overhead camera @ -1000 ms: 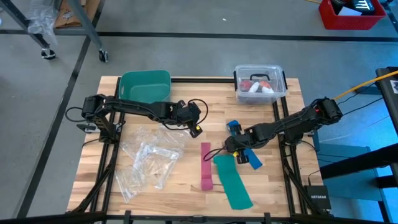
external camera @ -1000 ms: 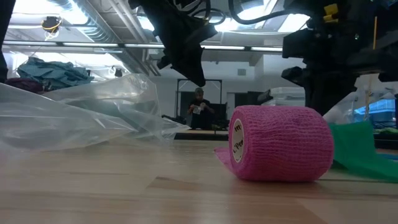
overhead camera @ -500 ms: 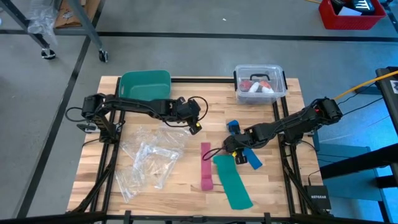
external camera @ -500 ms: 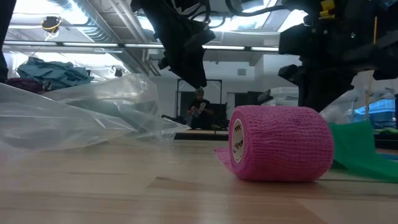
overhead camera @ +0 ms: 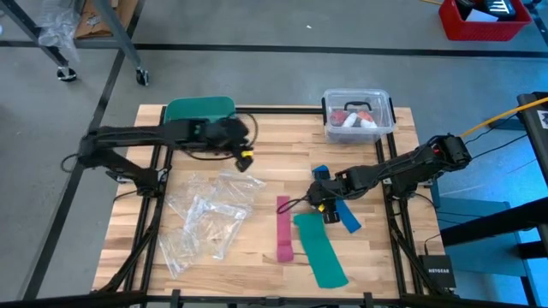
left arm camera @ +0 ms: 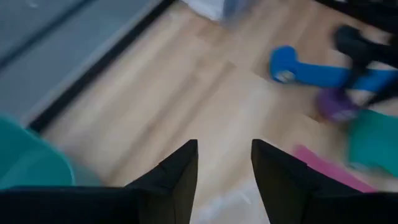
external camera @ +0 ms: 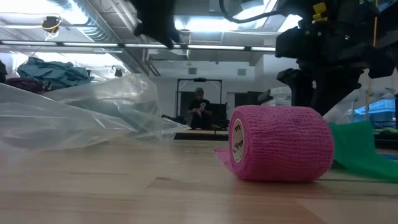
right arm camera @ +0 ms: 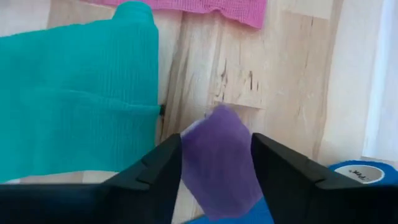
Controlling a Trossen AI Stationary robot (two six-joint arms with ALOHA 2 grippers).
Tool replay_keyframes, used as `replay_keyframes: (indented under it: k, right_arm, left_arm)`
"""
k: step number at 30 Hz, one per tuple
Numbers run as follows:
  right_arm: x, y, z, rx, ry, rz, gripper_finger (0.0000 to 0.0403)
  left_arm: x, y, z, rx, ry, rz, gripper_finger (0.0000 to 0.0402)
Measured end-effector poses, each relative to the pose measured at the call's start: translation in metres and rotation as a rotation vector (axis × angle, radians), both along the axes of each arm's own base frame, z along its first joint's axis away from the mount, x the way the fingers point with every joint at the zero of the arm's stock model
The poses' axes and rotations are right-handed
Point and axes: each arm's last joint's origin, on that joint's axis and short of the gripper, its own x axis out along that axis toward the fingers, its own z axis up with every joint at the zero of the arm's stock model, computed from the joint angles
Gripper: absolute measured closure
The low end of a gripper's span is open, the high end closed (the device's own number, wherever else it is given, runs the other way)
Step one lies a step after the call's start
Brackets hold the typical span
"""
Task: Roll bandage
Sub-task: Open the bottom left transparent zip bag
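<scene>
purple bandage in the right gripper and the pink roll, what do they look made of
The bandage, between the right gripper's fingers, looks like soft matte stretch fabric, though no weave can be made out. The pink roll looks like crinkled, gauzy self-adhering wrap: a mesh texture shows, wound on a pale printed core. The left gripper is moving near the green bin.

floor [overhead camera: 282,77]: grey concrete | ceiling lights [external camera: 205,25]: bright | person [external camera: 200,109]: seated, far back

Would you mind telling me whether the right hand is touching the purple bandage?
Touching: the right wrist view shows the bandage filling the space between the right hand's two fingers, pressed against both.
</scene>
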Motion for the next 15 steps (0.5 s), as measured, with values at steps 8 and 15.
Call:
replay_keyframes:
  k: [8,15]
  right_arm:
    - [0.003,-0.009,0.001,0.093,0.0,0.007,0.0185]
    - [0.013,-0.005,0.007,0.16,-0.12,0.063,0.0185]
  left_arm:
    - [-0.068,-0.045,0.033,-0.349,-0.08,-0.073,0.0277]
    - [-0.101,-0.073,0.038,-0.48,-0.027,-0.1,0.0291]
